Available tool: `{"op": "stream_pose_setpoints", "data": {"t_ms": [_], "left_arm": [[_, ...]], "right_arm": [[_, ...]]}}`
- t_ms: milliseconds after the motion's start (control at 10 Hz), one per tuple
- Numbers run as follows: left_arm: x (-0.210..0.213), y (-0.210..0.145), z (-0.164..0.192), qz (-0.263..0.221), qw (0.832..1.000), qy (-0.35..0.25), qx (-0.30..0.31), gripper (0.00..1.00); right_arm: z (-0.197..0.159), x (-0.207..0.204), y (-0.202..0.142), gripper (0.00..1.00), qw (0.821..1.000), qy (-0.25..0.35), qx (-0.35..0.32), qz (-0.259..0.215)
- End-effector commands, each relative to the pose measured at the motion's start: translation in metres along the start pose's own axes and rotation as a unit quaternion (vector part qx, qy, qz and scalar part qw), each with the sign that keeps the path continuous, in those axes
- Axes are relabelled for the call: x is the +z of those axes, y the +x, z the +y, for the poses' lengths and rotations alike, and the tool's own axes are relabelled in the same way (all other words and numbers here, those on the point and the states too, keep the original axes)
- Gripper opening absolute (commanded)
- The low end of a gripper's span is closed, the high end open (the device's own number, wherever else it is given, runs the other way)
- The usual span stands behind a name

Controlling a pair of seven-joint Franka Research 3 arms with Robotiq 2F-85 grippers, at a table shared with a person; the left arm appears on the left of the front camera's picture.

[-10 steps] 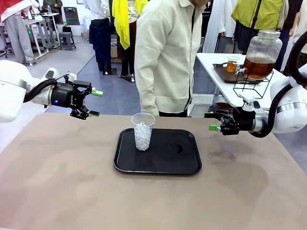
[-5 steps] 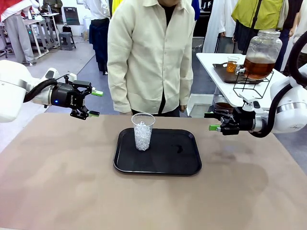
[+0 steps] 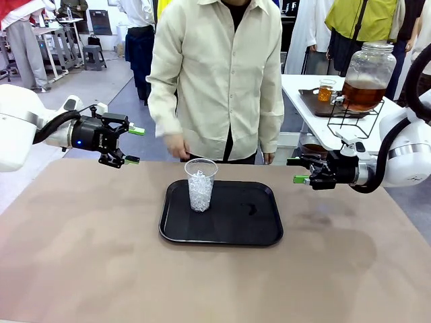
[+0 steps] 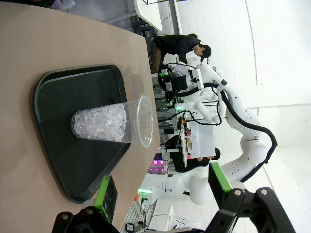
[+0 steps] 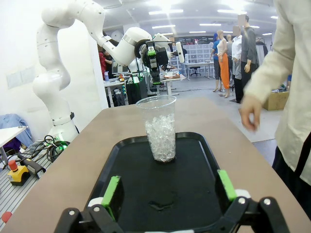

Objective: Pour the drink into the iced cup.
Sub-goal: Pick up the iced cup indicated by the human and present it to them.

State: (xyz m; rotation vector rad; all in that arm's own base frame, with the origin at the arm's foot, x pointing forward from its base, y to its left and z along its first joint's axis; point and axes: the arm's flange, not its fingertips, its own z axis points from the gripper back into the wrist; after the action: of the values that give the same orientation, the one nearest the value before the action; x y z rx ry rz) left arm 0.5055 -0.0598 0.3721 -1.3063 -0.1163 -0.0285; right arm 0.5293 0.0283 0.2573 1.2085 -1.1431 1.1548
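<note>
A clear plastic cup (image 3: 201, 185) holding ice stands upright at the back left of the black tray (image 3: 229, 232). Amber drink fills the lower part of a large glass jar (image 3: 364, 75) on a wire stand on the side table at back right, and a small cup (image 3: 326, 90) of it stands beside the jar. My left gripper (image 3: 134, 145) hovers open, left of the tray, holding nothing. My right gripper (image 3: 295, 171) hovers open off the tray's right side, also holding nothing. The iced cup (image 4: 111, 124) and tray (image 4: 68, 92) lie ahead of my left gripper (image 4: 163, 189). The cup (image 5: 161, 127) stands beyond my right gripper (image 5: 169, 189).
A person in a cream shirt (image 3: 219, 74) stands at the far edge of the table, one hand (image 3: 176, 145) hanging just behind the cup and the other hand (image 5: 249, 111) showing right of the tray. The brown tabletop (image 3: 87, 256) spreads wide around the tray.
The person has stepped left and turned to face the table, with a hand now low behind the cup. Both arms and the cup have stayed still.
</note>
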Motion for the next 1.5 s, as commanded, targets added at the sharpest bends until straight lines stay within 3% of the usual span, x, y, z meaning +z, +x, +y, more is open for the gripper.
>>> {"op": "stream_pose_setpoints", "data": {"t_ms": [0,1400], "left_arm": [[0.0003,-0.0001,-0.0007,0.001,1.0,0.003,-0.002,1.0],[0.0003,-0.0001,-0.0007,0.001,1.0,0.003,-0.002,1.0]], "right_arm": [[-0.0013,-0.0016,0.0024,1.0,1.0,0.002,0.002,0.0],[-0.0013,-0.0016,0.0024,1.0,1.0,0.002,0.002,0.0]]}}
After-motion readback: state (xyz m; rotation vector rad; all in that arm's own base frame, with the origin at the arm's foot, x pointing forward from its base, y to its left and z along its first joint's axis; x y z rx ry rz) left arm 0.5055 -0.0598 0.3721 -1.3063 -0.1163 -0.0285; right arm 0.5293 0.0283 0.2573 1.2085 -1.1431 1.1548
